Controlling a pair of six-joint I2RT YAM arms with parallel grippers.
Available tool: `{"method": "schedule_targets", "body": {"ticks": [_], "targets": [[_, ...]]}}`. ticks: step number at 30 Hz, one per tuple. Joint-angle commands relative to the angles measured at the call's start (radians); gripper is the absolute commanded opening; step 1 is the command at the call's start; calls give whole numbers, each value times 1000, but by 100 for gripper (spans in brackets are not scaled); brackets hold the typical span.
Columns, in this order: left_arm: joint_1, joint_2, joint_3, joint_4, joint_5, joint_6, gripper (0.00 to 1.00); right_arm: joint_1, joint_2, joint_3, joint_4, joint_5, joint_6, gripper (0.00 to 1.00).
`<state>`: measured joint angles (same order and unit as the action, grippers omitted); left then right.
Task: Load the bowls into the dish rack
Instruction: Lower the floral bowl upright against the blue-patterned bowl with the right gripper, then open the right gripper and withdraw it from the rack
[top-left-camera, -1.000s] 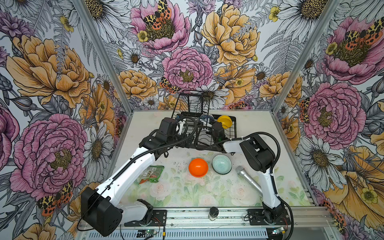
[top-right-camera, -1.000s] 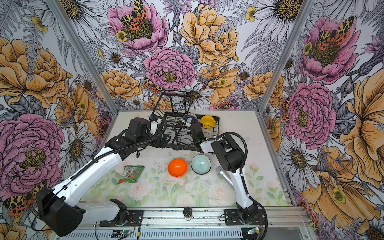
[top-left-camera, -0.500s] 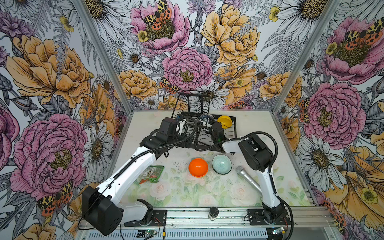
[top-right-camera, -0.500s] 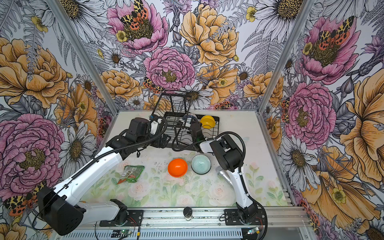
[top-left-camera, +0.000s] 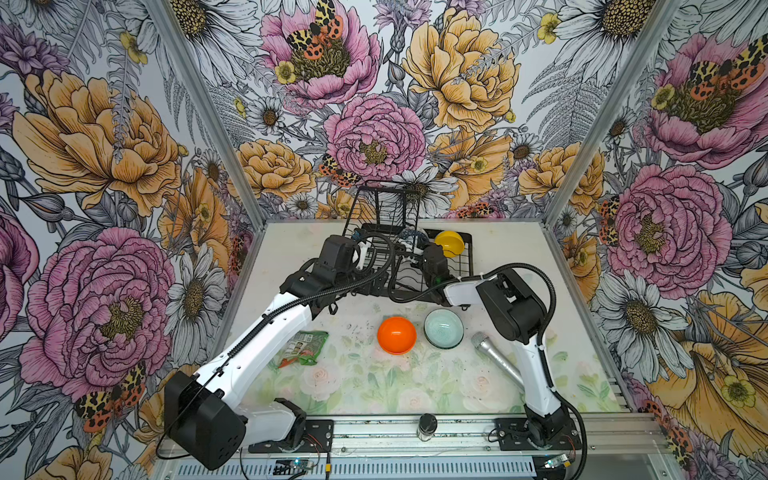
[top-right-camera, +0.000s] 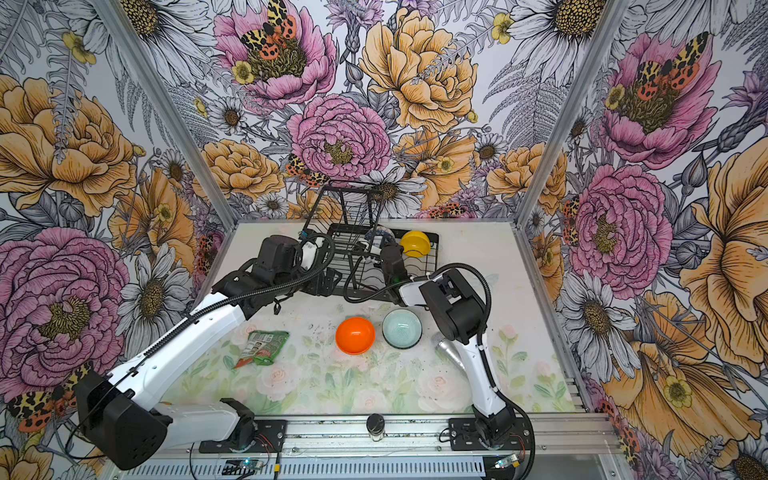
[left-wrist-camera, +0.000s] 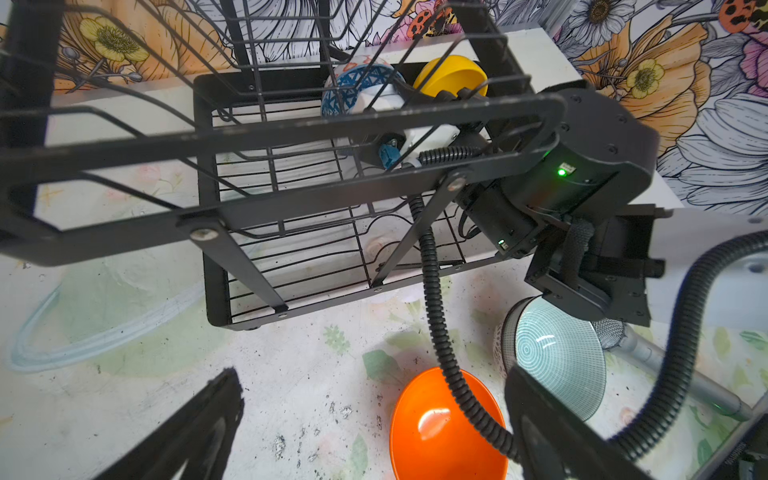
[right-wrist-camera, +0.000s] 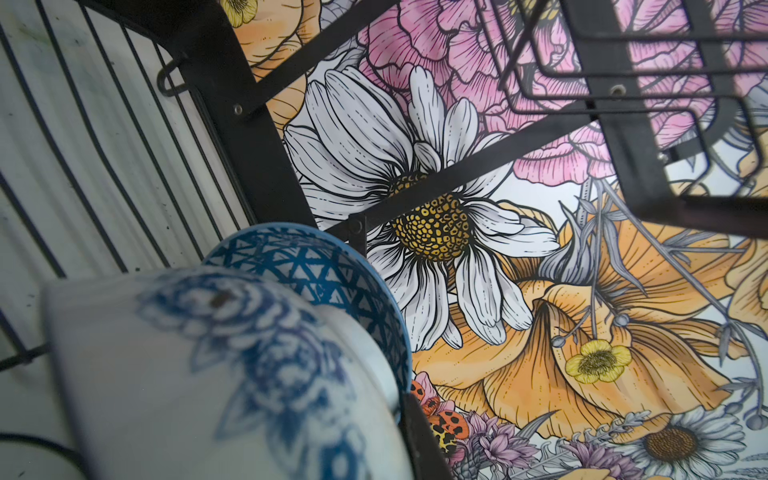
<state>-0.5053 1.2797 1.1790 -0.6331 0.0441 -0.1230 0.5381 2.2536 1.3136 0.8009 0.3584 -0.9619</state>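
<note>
The right arm is deep inside the black wire dish rack, reaching in under the raised upper basket. The right gripper has its jaws pressed nearly together, pinching the wall of the white bowl with the blue floral print. That bowl is tipped on edge over the lower tray. Just behind it, the blue bowl with the triangle pattern stands on edge in the tray too. Whether those two touch, I can't tell from here. Next along, at the right end of the tray, the plain yellow bowl sits tilted on edge.

Over to the left gripper: jaws spread wide, nothing between them. It hovers above the pale flower-printed table, by the rack's front left corner.

Two bowls sit upright on the table in front of the rack. There's the plain orange bowl and, just beside it on the right, the pale mint green bowl. A silver microphone lies near the mint one, partly under the right arm. A green snack packet lies well apart to the left.
</note>
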Motion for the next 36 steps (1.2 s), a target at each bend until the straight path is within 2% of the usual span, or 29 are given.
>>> {"method": "schedule_targets", "body": {"ticks": [1,22,31,36], "targets": [[10,1,-10,-7,27,3,99,17,-14,-32,-21,0,6,0],[6,-18,-25,-6,24,-1,99,20,-61,-74,-49,-3,35,0],[5,-29,-32,-7,21,-6,99,9,-95,-70,-45,8,37,27],[3,-36,-37,-7,18,-7,99,5,-123,-76,-47,5,37,47]]}}
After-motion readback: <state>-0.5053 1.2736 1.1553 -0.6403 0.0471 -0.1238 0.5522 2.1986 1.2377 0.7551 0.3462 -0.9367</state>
